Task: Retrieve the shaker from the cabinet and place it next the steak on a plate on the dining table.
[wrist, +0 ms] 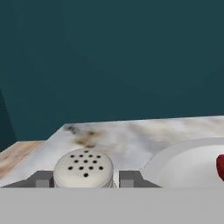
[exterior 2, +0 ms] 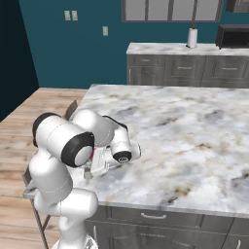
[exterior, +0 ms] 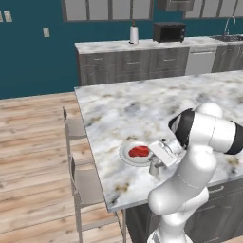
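The tool (wrist: 83, 180) pinches the shaker (wrist: 83, 168) low over the worktop (exterior: 142, 109), just beside the plate (exterior: 127, 154) holding the steak (exterior: 139, 151); fetching looks done, only setting down and release remain

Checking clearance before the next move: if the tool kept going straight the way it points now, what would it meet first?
Nothing close, as far as the hand view shows. The tool, shut on the shaker, points out over the dining table toward the teal wall; depth is unclear. The plate sits aside.

You get even, bright, shadowless rendered light with no glare, sharp across the dining table (exterior: 123, 109), though low resolution softens edges.
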Robot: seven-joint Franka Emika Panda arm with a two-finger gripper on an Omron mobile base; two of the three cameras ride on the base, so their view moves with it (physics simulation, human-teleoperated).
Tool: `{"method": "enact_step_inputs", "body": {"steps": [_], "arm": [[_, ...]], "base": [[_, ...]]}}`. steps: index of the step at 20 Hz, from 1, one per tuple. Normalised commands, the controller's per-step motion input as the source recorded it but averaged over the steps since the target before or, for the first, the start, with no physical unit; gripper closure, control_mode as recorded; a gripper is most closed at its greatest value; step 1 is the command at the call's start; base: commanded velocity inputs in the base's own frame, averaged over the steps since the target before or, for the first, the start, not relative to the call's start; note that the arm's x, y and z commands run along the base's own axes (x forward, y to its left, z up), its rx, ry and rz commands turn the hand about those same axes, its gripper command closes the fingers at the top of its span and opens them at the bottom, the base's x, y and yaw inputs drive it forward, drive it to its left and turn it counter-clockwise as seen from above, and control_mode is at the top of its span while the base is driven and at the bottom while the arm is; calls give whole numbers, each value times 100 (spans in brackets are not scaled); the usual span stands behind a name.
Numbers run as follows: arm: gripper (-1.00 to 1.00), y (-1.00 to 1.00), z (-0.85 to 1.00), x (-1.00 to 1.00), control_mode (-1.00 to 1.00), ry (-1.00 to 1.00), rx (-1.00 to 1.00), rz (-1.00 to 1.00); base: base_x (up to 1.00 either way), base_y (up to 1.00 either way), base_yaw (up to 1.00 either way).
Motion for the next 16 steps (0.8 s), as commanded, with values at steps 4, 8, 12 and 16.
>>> {"method": "enact_step_inputs", "body": {"steps": [4,8,12,16], "arm": [[-100,-17,-21,-5,-100,-2,0,0],[-100,-17,-5,-11,-100,0,0,0],[-100,-16,0,-3,-100,0,0,0],[-100,-19,0,0,-100,0,0,0]], "base": [[0,0,0],[0,0,0],[0,0,0],[0,0,0]]}}
